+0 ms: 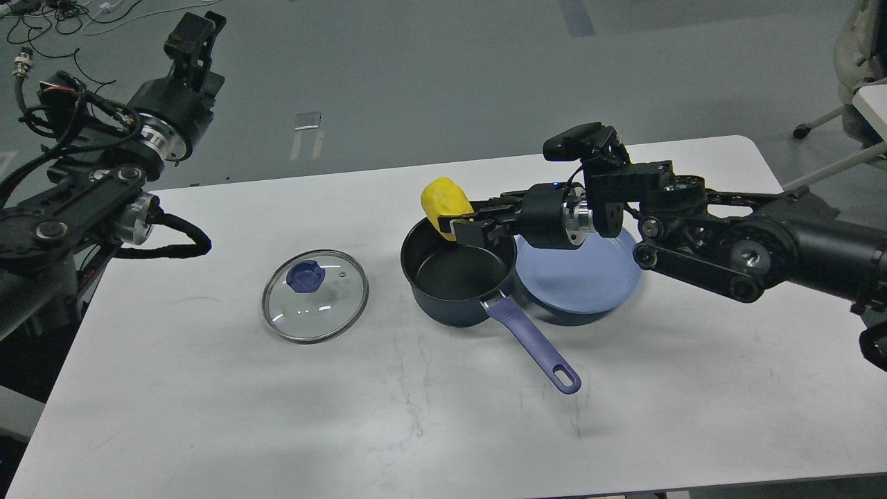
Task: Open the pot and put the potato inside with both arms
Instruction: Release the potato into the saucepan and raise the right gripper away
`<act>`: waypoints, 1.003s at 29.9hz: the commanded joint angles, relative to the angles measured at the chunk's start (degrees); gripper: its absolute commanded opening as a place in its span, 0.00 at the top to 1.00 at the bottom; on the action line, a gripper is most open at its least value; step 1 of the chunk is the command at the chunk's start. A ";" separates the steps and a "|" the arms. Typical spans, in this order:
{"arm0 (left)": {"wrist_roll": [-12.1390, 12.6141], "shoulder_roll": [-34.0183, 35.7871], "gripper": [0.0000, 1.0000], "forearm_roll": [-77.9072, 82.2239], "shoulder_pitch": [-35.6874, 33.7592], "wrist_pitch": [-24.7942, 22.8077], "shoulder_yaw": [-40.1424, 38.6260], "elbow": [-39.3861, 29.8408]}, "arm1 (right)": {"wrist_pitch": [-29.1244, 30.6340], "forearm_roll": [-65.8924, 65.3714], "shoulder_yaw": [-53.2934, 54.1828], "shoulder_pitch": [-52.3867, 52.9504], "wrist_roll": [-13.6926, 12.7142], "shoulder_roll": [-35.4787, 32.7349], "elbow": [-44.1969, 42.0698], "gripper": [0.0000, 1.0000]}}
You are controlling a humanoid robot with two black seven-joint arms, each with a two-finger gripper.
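The dark blue pot (459, 276) stands open at the table's middle, its purple handle (533, 343) pointing toward the front right. Its glass lid (314, 295) with a blue knob lies flat on the table to the pot's left. My right gripper (454, 225) is shut on the yellow potato (445, 200) and holds it over the pot's far rim. My left gripper (197, 31) is raised at the far left, off the table, away from everything; its fingers cannot be told apart.
An empty blue plate (581, 281) lies just right of the pot, under my right arm. The white table (443, 430) ends close behind the pot. A chair (856, 83) stands at the far right, cables on the floor at the far left.
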 commanded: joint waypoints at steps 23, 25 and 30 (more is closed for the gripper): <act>15.13 -7.01 0.02 -18.49 6.14 -9.35 -18.84 -5.85 | -0.46 52.11 22.73 -1.41 -2.54 -2.59 -3.61 0.00; 15.22 -8.07 0.02 -18.49 8.85 -9.35 -21.12 -6.90 | -0.20 55.91 25.54 -3.24 -3.07 -2.41 -4.49 0.00; 15.75 -11.15 0.02 -18.32 15.64 -10.23 -26.15 -8.49 | -0.46 58.58 37.59 -9.15 -8.96 2.07 -8.01 0.00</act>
